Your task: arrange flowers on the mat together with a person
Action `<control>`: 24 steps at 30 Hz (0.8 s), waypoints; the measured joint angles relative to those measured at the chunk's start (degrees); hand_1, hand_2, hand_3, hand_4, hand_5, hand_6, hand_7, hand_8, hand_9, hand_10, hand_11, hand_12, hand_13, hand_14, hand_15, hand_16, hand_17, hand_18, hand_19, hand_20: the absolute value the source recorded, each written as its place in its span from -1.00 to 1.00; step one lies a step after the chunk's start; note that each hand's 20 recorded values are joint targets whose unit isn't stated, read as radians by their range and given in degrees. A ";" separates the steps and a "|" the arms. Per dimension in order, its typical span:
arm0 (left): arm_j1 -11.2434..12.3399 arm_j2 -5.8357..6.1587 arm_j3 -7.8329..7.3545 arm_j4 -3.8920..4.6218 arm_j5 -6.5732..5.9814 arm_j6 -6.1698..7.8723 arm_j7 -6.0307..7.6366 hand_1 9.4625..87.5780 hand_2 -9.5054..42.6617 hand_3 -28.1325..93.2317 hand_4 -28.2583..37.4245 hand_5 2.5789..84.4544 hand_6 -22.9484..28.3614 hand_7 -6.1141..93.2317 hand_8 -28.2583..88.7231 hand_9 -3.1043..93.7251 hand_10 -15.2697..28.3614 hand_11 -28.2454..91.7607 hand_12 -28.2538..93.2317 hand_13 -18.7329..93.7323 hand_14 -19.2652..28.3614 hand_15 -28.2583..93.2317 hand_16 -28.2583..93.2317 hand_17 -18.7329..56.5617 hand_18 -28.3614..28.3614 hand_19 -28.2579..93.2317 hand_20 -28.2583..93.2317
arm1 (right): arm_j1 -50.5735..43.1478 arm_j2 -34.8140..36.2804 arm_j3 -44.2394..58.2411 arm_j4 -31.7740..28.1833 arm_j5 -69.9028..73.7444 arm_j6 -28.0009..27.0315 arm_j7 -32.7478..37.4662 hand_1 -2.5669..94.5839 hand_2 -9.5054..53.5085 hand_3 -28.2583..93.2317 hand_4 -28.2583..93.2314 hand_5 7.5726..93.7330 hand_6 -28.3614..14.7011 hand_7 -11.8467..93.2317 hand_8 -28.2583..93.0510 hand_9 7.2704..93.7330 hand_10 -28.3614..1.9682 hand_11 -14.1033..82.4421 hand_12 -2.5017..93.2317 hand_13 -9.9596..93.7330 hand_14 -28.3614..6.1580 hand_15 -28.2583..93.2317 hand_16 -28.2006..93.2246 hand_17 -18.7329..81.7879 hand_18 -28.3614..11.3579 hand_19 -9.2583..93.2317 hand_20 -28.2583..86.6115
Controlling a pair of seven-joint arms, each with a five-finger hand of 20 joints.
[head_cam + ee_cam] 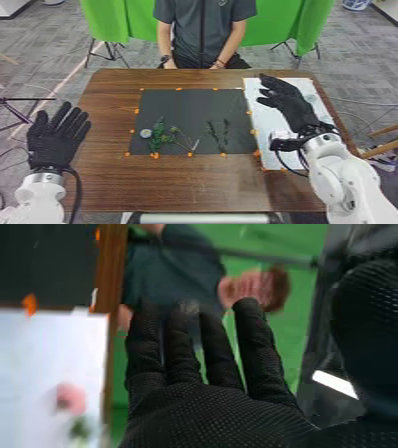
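Probably preparing to pick the pink flower (71, 399); holding right hand (290, 102) released, fingers straight, above white sheet (268, 120); ideally aligning first, then closing softly; holding left hand (55, 145) released.

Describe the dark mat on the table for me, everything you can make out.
The dark mat is a plain, nearly black, oblong sheet with a matt look, lying flat on the brown wooden table. Small orange marks sit around its edges. Its right side runs beside a white sheet. On its half nearer the robot lie a pale round flower head, leafy green sprigs and thin dark green stems.
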 measured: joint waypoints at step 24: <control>0.91 0.99 -0.22 -1.71 4.74 -2.40 0.37 -0.60 -0.11 0.61 -1.00 -0.05 0.08 -0.73 -0.69 -0.22 0.21 -0.30 -0.49 -0.23 0.18 -0.28 -0.67 -0.56 0.33 -0.17 -0.38 | -10.95 -3.66 12.92 -5.02 0.39 0.99 -2.01 -0.48 -0.89 0.77 -0.92 -0.81 0.04 -0.67 -0.68 -0.55 0.24 -0.68 -0.74 -0.37 0.15 -0.49 -0.24 -0.42 -0.33 -0.12 -0.31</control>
